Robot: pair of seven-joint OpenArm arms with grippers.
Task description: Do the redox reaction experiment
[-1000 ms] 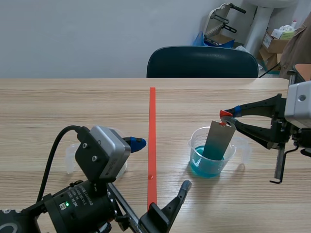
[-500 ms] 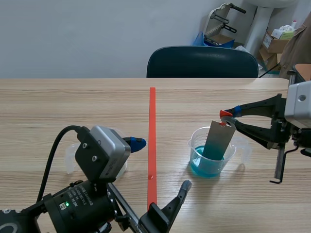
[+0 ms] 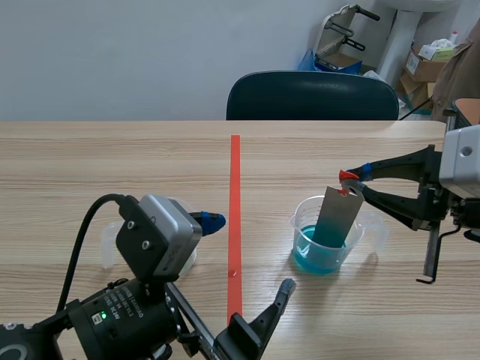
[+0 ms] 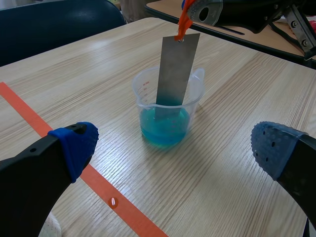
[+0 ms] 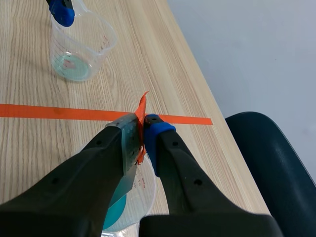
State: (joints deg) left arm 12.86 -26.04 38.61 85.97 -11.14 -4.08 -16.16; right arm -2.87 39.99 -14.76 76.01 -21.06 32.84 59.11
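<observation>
Metal strip (image 3: 337, 217), one, clamped in right gripper (image 3: 351, 180), blue-filled beaker (image 3: 324, 251), second beaker (image 5: 89, 47), left gripper (image 4: 175, 143) spread wide

Your left black tool (image 3: 249, 253) sits low with fingers spread wide, while your right tool (image 3: 354, 178) reaches in level, clamped on the thin grey metal strip (image 3: 336, 217).
</observation>
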